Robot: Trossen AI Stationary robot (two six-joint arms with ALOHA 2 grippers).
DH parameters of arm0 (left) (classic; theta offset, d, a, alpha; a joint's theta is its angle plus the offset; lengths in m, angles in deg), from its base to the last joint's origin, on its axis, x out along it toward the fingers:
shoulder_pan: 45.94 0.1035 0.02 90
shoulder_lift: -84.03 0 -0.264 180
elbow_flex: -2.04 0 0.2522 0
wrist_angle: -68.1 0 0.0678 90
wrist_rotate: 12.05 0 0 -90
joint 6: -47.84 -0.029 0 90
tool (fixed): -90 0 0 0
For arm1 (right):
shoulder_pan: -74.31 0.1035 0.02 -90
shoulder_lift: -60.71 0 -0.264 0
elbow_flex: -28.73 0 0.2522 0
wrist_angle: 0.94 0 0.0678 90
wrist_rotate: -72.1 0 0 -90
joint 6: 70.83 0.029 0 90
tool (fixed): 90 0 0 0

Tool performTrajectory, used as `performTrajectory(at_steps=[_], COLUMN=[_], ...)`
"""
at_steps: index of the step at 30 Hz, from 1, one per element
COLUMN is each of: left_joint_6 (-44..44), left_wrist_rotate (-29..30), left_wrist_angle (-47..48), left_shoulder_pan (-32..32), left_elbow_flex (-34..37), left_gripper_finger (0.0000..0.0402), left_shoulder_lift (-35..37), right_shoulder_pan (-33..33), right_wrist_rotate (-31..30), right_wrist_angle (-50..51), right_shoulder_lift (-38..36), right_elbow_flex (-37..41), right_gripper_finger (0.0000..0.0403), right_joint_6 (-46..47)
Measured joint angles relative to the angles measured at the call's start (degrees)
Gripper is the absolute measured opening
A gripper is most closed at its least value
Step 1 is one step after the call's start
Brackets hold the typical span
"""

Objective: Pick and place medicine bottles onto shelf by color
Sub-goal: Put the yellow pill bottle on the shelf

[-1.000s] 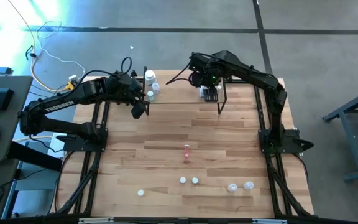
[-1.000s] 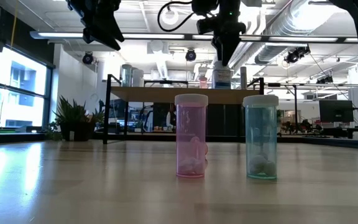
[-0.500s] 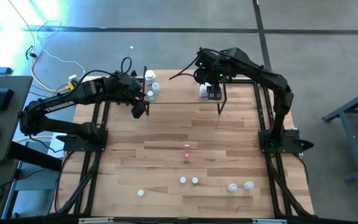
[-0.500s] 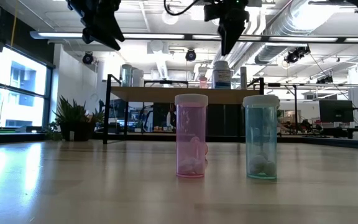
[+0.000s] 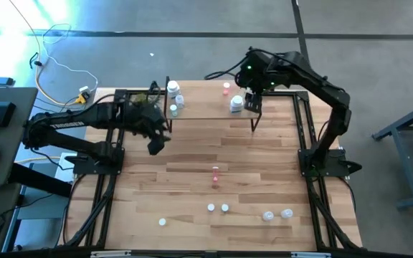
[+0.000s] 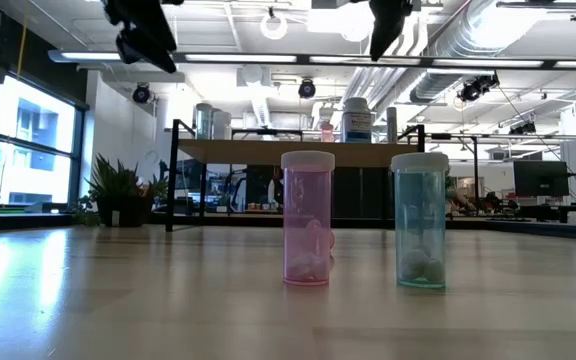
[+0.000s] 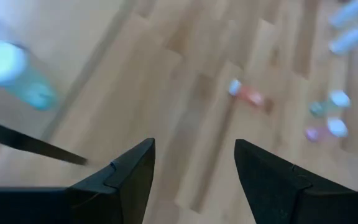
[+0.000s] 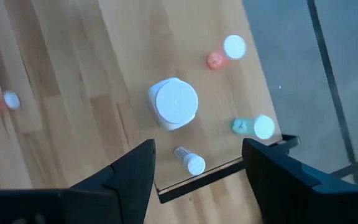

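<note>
Hovering over the right end of the shelf (image 5: 206, 107), right gripper (image 5: 253, 104) with fingers spread and nothing pinched between them, just above a big white bottle (image 8: 173, 102) standing on the shelf board. Also on that end of the shelf, seen past those fingers: a small pink-red bottle (image 8: 224, 53), a green one (image 8: 253, 127) near the edge, and a tiny clear one (image 8: 189, 160) standing upright. Over on the other side, left gripper (image 5: 155, 145) hanging above bare tabletop (image 5: 192, 172) just in front of the shelf's left end, fingers (image 7: 132, 180) apart too, holding nothing. Couple of white bottles (image 5: 174, 97) sitting at the shelf's left end. Further out on the table: a pink bottle (image 5: 215, 174) mid-table, lying down by the looks of it, then a loose row of small bottles near the front edge, including a pink one (image 6: 308, 218) and a teal-green one (image 6: 421, 220) standing upright side by side, apart. Plant (image 6: 118, 190) at the table's back edge, just left of the shelf.
</note>
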Motion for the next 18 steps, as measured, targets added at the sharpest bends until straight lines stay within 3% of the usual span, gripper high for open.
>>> performTrajectory(at_steps=[12,18], left_joint_6=[12.8,22.5], left_wrist_rotate=[3.0,7.3], left_wrist_angle=[1.5,-5.1], left_shoulder_pan=[-20.3,-32.1], left_elbow_flex=[2.5,8.0], left_gripper_finger=[0.0209,0.0209], left_shoulder_lift=[0.0,0.0], right_shoulder_pan=[0.0,0.9], right_wrist_rotate=[0.5,3.0], right_wrist_angle=[-3.1,-2.8], right_shoulder_lift=[-4.2,-4.4], right_elbow_flex=[0.0,0.0], right_gripper_finger=[0.0232,0.0232], right_joint_6=[16.1,21.4])
